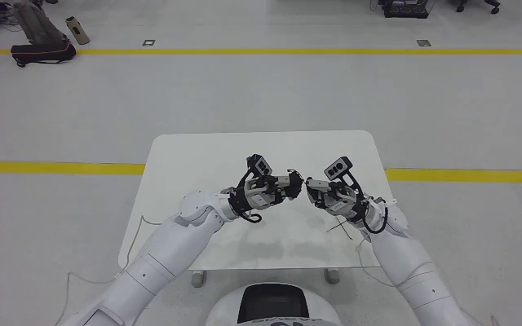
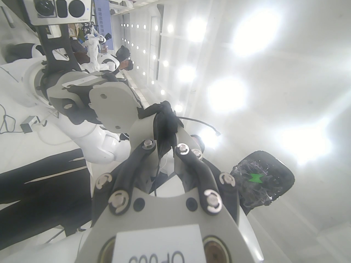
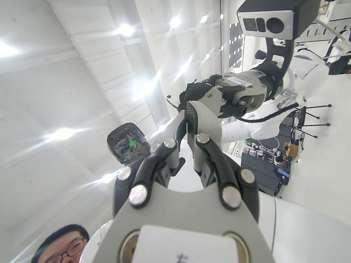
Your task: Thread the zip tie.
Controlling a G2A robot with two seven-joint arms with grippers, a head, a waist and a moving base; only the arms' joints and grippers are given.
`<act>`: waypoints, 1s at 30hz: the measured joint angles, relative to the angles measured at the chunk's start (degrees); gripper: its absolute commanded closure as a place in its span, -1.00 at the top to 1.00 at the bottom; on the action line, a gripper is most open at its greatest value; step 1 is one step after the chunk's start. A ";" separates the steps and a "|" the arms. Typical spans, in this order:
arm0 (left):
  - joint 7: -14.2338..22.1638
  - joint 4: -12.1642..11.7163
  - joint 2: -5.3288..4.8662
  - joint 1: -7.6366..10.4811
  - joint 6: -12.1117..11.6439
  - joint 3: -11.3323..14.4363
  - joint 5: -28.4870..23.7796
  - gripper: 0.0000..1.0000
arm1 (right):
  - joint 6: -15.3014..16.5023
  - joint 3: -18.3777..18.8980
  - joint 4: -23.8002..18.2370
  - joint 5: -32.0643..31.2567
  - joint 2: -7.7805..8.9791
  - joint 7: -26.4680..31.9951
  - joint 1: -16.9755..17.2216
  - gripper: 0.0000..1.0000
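Up above the tabletop (image 1: 204, 163) centre, the left gripper (image 2: 164, 119) is clamped on the thin black zip tie (image 2: 200, 123), whose long axis arcs out from its tips, away from the right gripper (image 3: 187, 113). That one's jaws are pressed narrow; whatever they pinch is hidden.

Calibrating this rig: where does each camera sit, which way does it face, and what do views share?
Top view: above the arms, looking down at the white table; both arms show, left end effector meeting right end effector.
Left wrist view: on that wrist, facing up at ceiling lights; own fingers show, right end effector beyond.
Right wrist view: on that wrist, also facing up; own fingers show, left end effector beyond.
Shared: both wrist views catch the zip tie and a green-marked black pod.
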State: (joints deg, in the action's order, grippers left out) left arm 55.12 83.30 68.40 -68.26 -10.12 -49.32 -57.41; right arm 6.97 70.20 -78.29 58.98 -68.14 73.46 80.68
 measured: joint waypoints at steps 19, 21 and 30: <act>0.00 0.00 0.00 0.00 0.00 0.00 0.00 -1.00 | 0.80 0.86 0.37 -1.38 0.01 -1.23 0.65 -1.00; 0.00 0.00 0.00 0.00 0.00 0.00 0.00 -1.00 | 0.93 0.94 0.48 -1.68 0.02 -1.35 0.64 -1.00; 0.00 0.00 0.00 0.00 0.00 0.00 0.00 -1.00 | 1.34 1.48 0.93 -3.49 0.15 -1.93 0.64 -1.00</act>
State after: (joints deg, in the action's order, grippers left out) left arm 55.12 83.30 68.40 -68.26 -10.12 -49.32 -57.41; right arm 8.31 71.68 -77.36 55.49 -67.99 71.52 81.31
